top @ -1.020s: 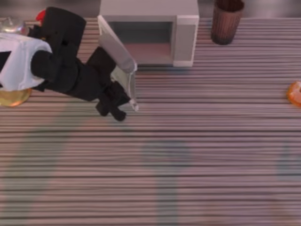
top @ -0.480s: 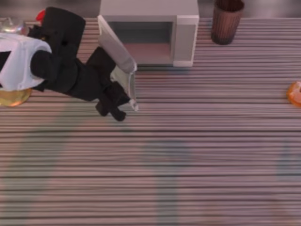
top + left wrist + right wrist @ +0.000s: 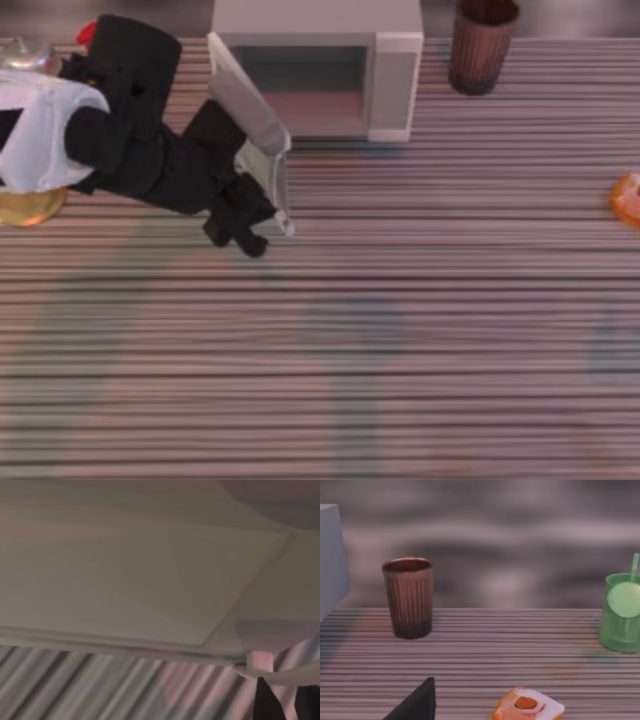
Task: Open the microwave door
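Observation:
The microwave stands at the back middle of the table, its cavity showing. The microwave door is swung out toward the front left, hinged on the microwave's left side. My left gripper sits at the door's free lower edge, shut on it. In the left wrist view the door fills most of the picture, and dark fingers show under its corner. Part of my right gripper shows only in the right wrist view, away from the microwave.
A brown ribbed cup stands just right of the microwave. An orange-and-white item lies at the table's right edge. A green cup stands farther right. A yellow plate lies under my left arm.

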